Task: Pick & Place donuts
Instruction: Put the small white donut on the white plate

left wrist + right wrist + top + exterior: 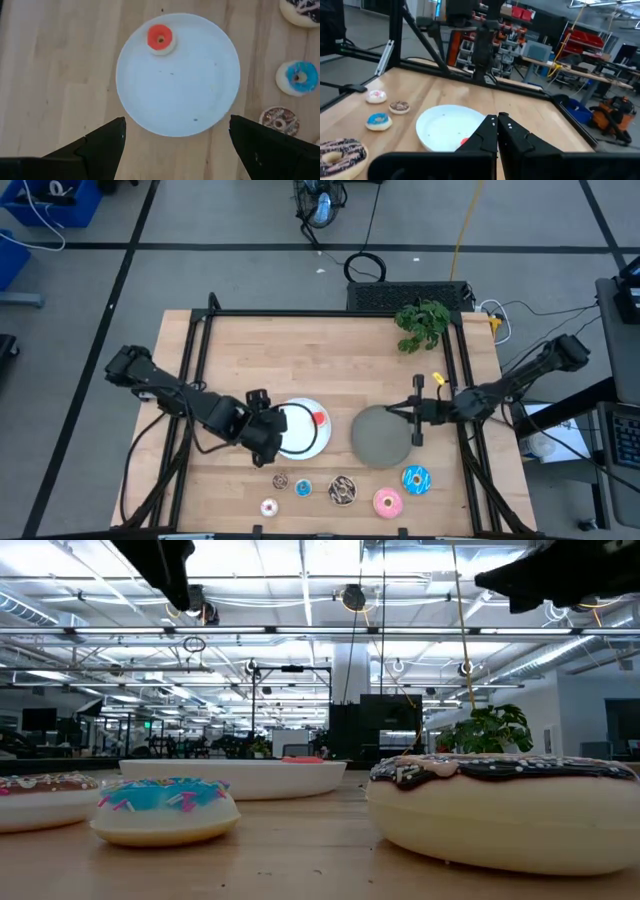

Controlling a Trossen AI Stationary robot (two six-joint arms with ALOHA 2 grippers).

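Observation:
A tiny red donut (320, 418) lies on the white plate (300, 442); it also shows in the left wrist view (160, 39). My left gripper (272, 432) hovers open over the plate's left edge, its fingers (102, 145) apart above the plate (177, 75). My right gripper (392, 413) is shut and empty above the grey plate (380, 442). Near the table's front lie the tiny pale pink (268, 507), brown (280, 480) and blue (303, 488) donuts, and the larger chocolate-drizzled (343, 490), pink (388, 502) and blue sprinkled (416, 478) ones.
A green plant (422, 323) stands at the table's far right. A black frame (330, 313) runs round the table. Bare wood lies between the plates and the far edge.

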